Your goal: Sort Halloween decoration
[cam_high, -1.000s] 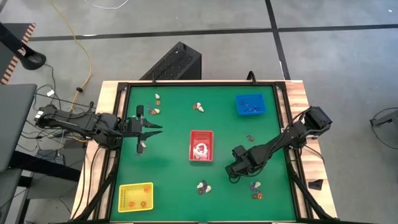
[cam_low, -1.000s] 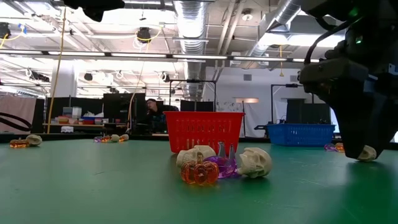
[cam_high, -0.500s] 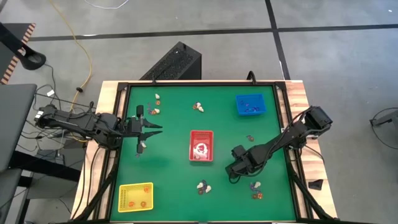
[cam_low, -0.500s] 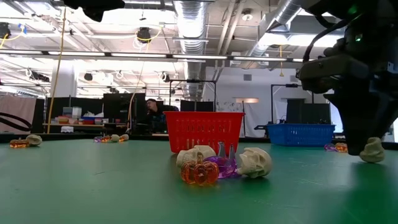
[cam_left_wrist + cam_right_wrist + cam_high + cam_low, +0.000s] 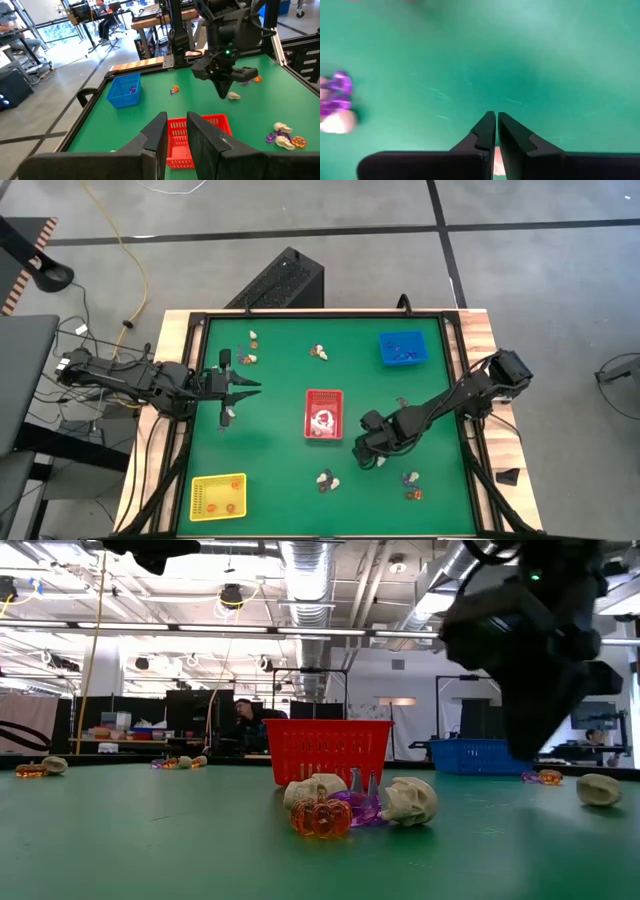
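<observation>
Tiny trinkets lie in small clusters on the green table: near the front (image 5: 327, 479) (image 5: 355, 805), front right (image 5: 411, 485), right (image 5: 403, 402) and far left (image 5: 249, 350). A cream skull (image 5: 600, 788) (image 5: 233, 95) lies alone on the mat. My right gripper (image 5: 365, 450) (image 5: 496, 125) hangs shut just above the mat, right of the red tray (image 5: 323, 414), beside the skull and apart from it. My left gripper (image 5: 250, 389) (image 5: 176, 132) waits left of the red tray, slightly open and empty.
The blue tray (image 5: 403, 348) stands far right with purple pieces in it. The yellow tray (image 5: 218, 496) stands near left with orange ones. The red tray holds white ones. A purple and a white trinket (image 5: 335, 102) show in the right wrist view. Bare mat lies between the trays.
My right gripper has risen a little and gone toward the table's left edge, nearer the red tray. The cream skull that was under its fingers has stayed on the mat and now lies uncovered.
</observation>
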You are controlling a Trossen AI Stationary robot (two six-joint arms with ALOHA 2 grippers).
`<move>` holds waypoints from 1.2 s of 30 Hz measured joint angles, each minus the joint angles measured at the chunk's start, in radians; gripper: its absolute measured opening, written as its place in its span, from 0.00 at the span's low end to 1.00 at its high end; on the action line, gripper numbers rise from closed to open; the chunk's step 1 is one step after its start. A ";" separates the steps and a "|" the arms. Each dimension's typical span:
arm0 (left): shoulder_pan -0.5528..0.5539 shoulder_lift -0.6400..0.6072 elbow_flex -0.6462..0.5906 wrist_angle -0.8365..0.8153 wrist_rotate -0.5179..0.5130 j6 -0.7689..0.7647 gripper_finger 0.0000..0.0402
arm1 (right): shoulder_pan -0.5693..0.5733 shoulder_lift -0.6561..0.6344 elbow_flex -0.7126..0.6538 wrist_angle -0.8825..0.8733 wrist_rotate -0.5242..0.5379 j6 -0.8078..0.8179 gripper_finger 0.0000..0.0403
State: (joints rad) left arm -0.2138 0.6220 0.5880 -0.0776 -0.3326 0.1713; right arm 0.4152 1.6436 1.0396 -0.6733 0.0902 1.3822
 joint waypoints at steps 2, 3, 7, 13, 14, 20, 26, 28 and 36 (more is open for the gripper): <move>0.000 0.000 0.000 0.000 0.000 0.000 0.15 | 0.003 0.000 0.009 0.008 -0.036 0.000 0.12; 0.000 0.000 0.000 0.000 0.000 0.000 0.15 | 0.007 0.000 0.011 0.009 -0.052 0.002 0.12; 0.000 0.000 0.000 0.000 0.000 0.000 0.15 | 0.032 0.000 0.011 -0.004 -0.065 0.073 0.14; 0.000 0.000 0.000 0.000 0.001 0.000 0.15 | 0.072 0.000 0.011 -0.027 -0.065 0.148 0.22; 0.000 0.000 0.000 0.000 0.001 0.000 0.15 | 0.076 -0.001 0.011 -0.036 -0.064 0.154 0.24; 0.000 0.000 0.000 0.000 0.001 -0.001 0.15 | 0.082 -0.001 0.011 -0.063 -0.016 0.162 0.40; 0.000 0.000 0.000 0.000 0.001 -0.001 0.15 | 0.096 -0.001 0.011 -0.064 -0.012 0.203 0.51; 0.000 0.000 0.000 0.000 0.001 -0.001 0.15 | 0.106 -0.001 0.011 -0.064 -0.011 0.229 0.52; 0.000 0.000 0.000 0.000 0.000 0.000 0.15 | 0.141 0.061 0.012 -0.048 0.016 0.278 0.50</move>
State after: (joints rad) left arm -0.2138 0.6216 0.5880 -0.0780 -0.3322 0.1715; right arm 0.5563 1.7043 1.0515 -0.7214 0.1060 1.6604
